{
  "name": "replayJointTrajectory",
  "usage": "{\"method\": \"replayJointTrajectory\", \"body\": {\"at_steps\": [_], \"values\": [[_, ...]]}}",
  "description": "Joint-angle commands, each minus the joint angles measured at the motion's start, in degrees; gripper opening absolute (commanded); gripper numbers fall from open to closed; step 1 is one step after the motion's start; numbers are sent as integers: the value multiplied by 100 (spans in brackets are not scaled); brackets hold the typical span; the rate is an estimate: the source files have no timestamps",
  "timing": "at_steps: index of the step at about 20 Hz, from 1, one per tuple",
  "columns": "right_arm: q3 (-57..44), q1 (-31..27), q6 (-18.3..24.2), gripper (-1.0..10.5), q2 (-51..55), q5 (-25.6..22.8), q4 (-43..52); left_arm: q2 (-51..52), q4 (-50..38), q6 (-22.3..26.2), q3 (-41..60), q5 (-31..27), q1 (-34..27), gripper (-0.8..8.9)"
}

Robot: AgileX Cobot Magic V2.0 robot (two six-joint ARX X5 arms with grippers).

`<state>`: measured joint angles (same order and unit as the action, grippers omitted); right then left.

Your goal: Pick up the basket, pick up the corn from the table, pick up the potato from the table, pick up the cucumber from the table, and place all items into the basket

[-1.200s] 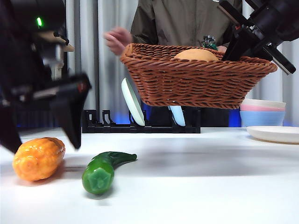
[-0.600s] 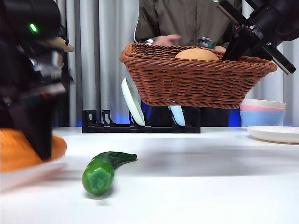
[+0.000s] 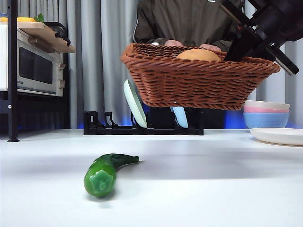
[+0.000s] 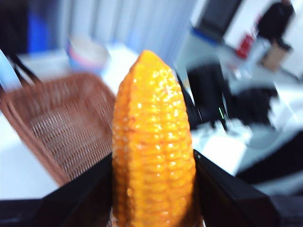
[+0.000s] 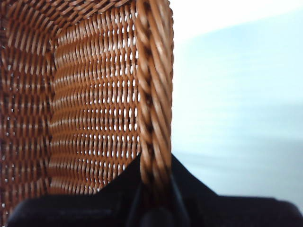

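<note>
Basket (image 3: 201,78) aloft, right gripper (image 5: 154,189) pinching rim — probably potato (image 3: 199,55) inside; left gripper (image 4: 154,189) clamps corn (image 4: 152,146).

Potato (image 3: 199,54) in the raised basket (image 3: 199,85); cucumber (image 3: 105,172) on the table (image 3: 213,189), below-left.

Mock kitchen set up in a robot test lab.
Microwave (image 3: 34,66) on a black shelf, dish rack (image 3: 142,126) holding plates, stacked pastel bowls (image 3: 266,113) on a white table (image 3: 199,179); grey curtains (image 3: 94,66) behind, a jacketed person (image 3: 189,21) standing close.
</note>
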<state>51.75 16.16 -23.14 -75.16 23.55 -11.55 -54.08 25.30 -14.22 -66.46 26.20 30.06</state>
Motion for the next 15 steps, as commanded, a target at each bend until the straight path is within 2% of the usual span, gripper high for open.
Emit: {"method": "replayJointTrajectory", "body": {"at_steps": [1, 5, 7, 9, 15], "values": [[61, 114, -46, -16, 55, 52, 114, -463, -236, -254, -168, -487, 199, -8], [61, 339, -46, -16, 55, 17, 114, -1508, -229, -160, -603, -1493, 638, -8], [61, 407, -63, -16, 55, 15, 111, -2024, -125, 103, -807, -2197, 868, -8], [61, 428, -63, -16, 55, 13, 114, -2533, 61, 273, -981, -2636, 1016, -8], [61, 428, -66, -16, 55, 13, 85, -3521, 313, 546, -1095, -2750, 1259, -8]]}}
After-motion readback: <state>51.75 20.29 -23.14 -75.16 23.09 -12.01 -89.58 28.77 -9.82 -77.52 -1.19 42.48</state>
